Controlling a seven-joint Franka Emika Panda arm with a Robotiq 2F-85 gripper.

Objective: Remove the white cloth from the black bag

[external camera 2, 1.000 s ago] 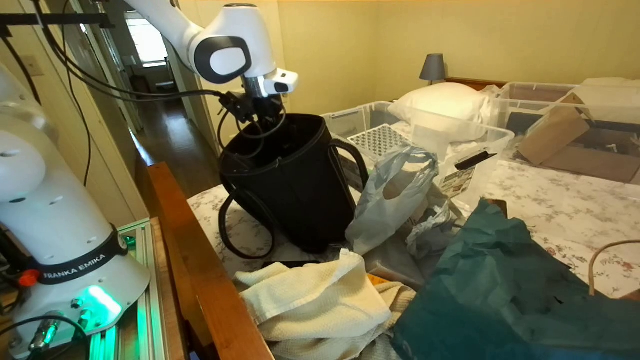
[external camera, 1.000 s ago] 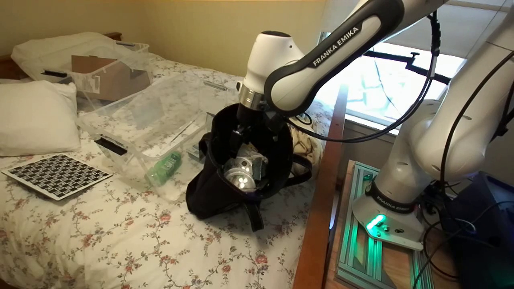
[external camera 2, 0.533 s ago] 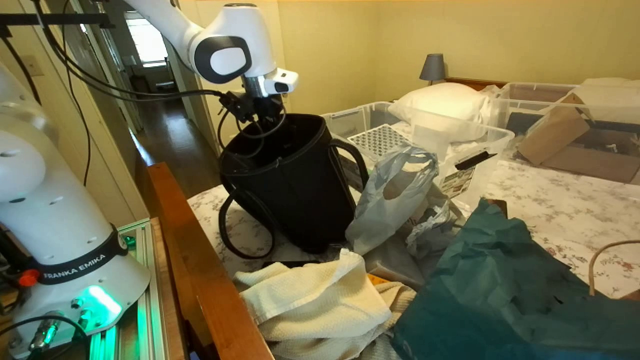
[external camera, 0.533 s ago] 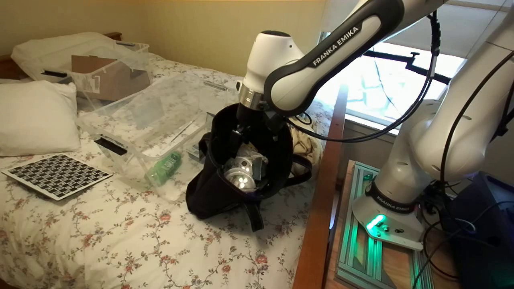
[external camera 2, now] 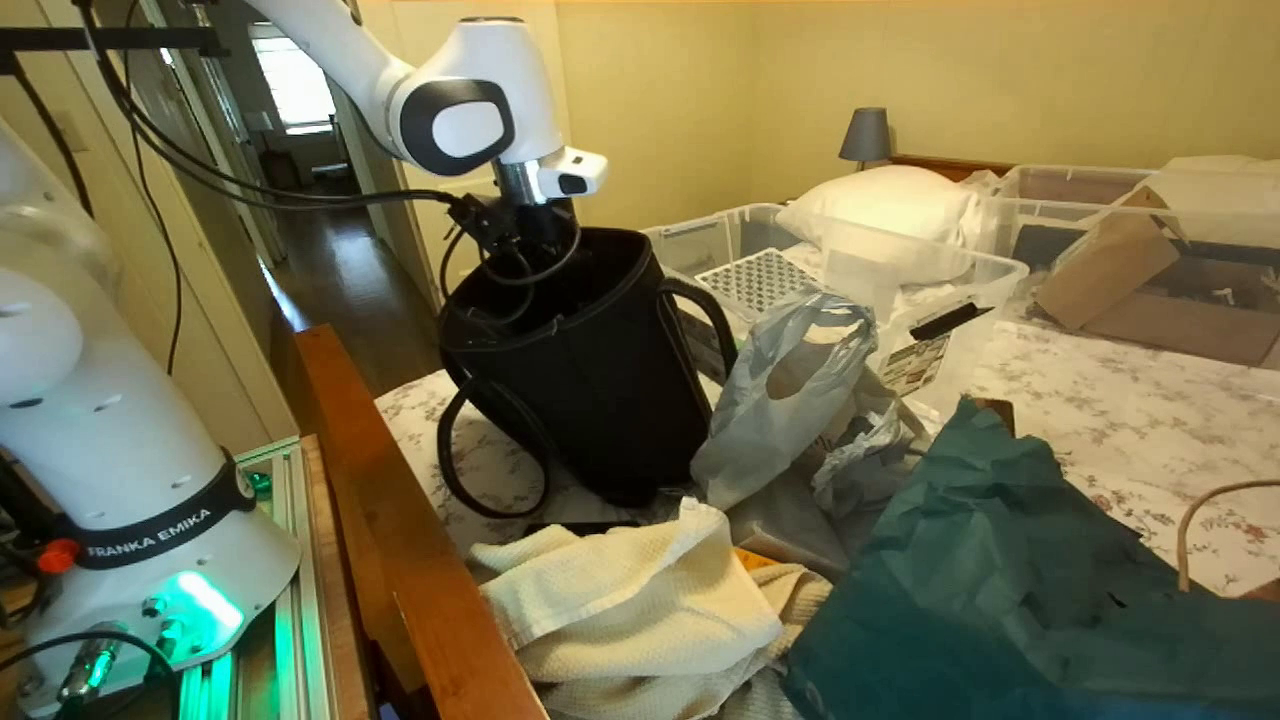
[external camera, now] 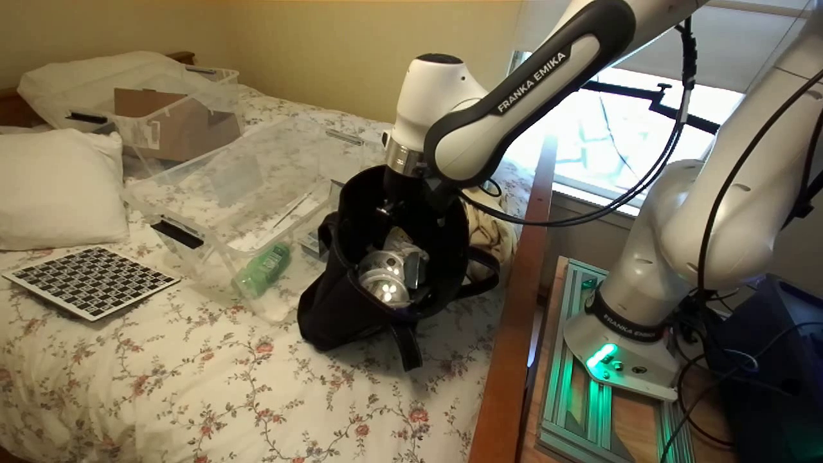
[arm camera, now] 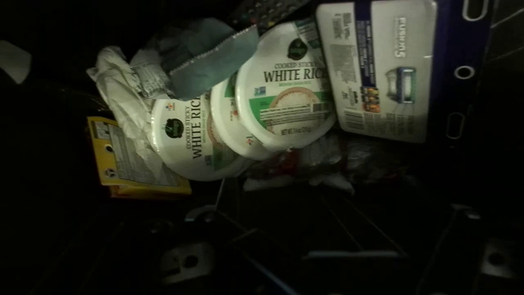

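Note:
The black bag (external camera: 341, 315) stands tilted on the bed with its mouth up. It also shows in an exterior view (external camera 2: 600, 390). My gripper (arm camera: 333, 213) is inside the bag's mouth; its dark fingers stand wide apart with nothing seen between them. It is partly hidden by the rim in an exterior view (external camera 2: 545, 240). In the wrist view, crumpled white material (arm camera: 123, 90) lies in the bag, ahead of my left finger and apart from it. It may be the white cloth, but I cannot tell cloth from plastic.
In the bag are white rice bowls (arm camera: 286, 94), a razor pack (arm camera: 380, 73), a yellow box (arm camera: 100, 164) and a teal packet (arm camera: 217, 65). Outside are a cream towel (external camera 2: 640, 610), a grey plastic bag (external camera 2: 740, 440), a clear bin (external camera: 193, 167) and a wooden bed rail (external camera: 514, 360).
The arm has moved slightly lower, and my gripper sits a little deeper in the bag. A dark finger seen earlier against the bag's inner wall shows less now. The bag has not moved.

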